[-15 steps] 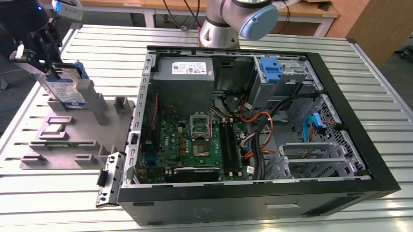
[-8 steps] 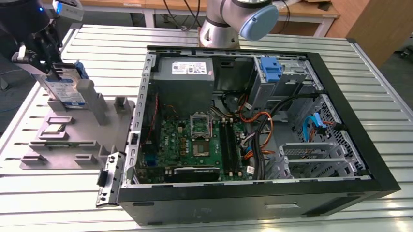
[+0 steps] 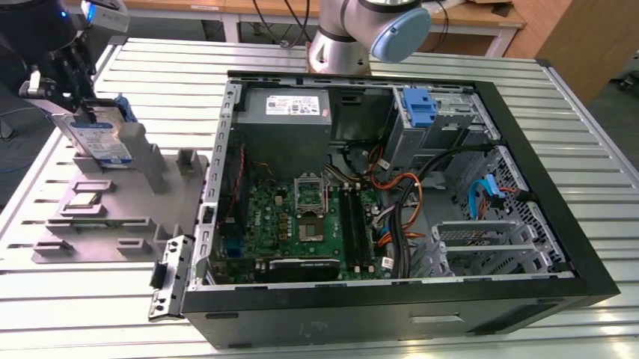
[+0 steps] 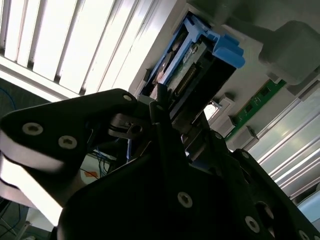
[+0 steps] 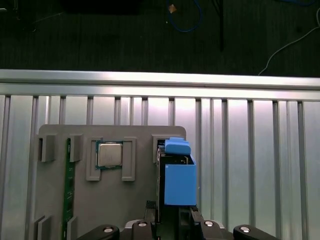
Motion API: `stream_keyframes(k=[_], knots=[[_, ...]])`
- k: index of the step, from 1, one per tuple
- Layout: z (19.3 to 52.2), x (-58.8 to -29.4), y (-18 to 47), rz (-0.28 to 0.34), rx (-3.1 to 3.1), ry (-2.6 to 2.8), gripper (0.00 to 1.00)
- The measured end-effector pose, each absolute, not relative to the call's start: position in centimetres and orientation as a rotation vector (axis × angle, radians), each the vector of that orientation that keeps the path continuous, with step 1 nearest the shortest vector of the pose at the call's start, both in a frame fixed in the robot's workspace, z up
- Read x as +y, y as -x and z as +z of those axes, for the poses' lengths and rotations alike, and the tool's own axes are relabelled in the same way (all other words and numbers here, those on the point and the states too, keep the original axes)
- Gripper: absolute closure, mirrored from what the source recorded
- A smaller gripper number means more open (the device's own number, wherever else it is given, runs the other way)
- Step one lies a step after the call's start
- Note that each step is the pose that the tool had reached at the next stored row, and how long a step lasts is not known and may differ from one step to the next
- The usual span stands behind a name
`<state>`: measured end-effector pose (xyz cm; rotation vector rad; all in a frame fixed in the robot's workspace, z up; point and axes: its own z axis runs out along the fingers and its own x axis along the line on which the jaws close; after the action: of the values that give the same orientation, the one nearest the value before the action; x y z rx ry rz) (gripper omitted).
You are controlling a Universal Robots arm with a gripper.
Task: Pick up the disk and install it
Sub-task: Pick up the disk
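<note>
Over at the exterior view's left, the gripper [image 3: 85,112] hangs above the grey holder plate [image 3: 100,224] that lies on the slatted metal table [image 3: 100,321]. The disk [image 3: 97,140] stands on edge in that plate, leaning a little, its blue-and-white label facing the camera. It is well apart from the open computer case [image 3: 399,318], which fills the middle and the exterior view's right of the table.

The jaws are drawn in narrow around the upper end of the disk. In the first wrist view the gripper [image 5: 172,216] has one dark finger [image 5: 150,206] just beside one face of the disk [image 5: 180,185] and its partner on the other face, with no gap that I can make out on either side. The second wrist view agrees: the gripper [image 4: 175,115] straddles the edge of the disk [image 4: 200,60], whose blue rail points away from the camera. The disk's lower end sits down in the holder's slot.

Beside the disk on the same plate [image 5: 120,210] lie a square silver processor chip [image 5: 110,154] in its own frame and a green memory stick [image 5: 68,190] on edge.

Inside the case I see the green motherboard [image 3: 299,224], the grey power-supply box [image 3: 289,105] with its white sticker, and a tall blue latch [image 3: 421,108] on the drive cage.
</note>
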<state>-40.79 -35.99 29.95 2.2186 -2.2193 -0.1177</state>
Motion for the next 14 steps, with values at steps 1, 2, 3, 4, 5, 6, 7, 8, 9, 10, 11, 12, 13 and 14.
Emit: stream_keyframes(k=[1,2,3,4,5,6,7,8,9,10,11,12,13,14], knots=[[29.95,-35.99,40.78,-0.118,-2.219,-2.219,0.65],[29.95,-35.99,40.78,-0.118,-2.219,-2.219,0.65],[29.95,-35.99,40.78,-0.118,-2.219,-2.219,0.65],[29.95,-35.99,40.78,-0.118,-2.219,-2.219,0.65],[29.95,-35.99,40.78,-0.118,-2.219,-2.219,0.65],[29.95,-35.99,40.77,-0.118,-2.219,-2.219,0.65],[29.95,-35.99,40.76,-0.118,-2.219,-2.219,0.65],[29.95,-35.99,40.76,-0.118,-2.219,-2.219,0.65],[29.95,-35.99,40.76,-0.118,-2.219,-2.219,0.65],[29.95,-35.99,40.76,-0.118,-2.219,-2.219,0.65],[29.95,-35.99,40.75,-0.118,-2.219,-2.219,0.65],[29.95,-35.99,40.75,-0.118,-2.219,-2.219,0.65],[29.95,-35.99,40.75,-0.118,-2.219,-2.219,0.65],[29.95,-35.99,40.75,-0.118,-2.219,-2.219,0.65]])
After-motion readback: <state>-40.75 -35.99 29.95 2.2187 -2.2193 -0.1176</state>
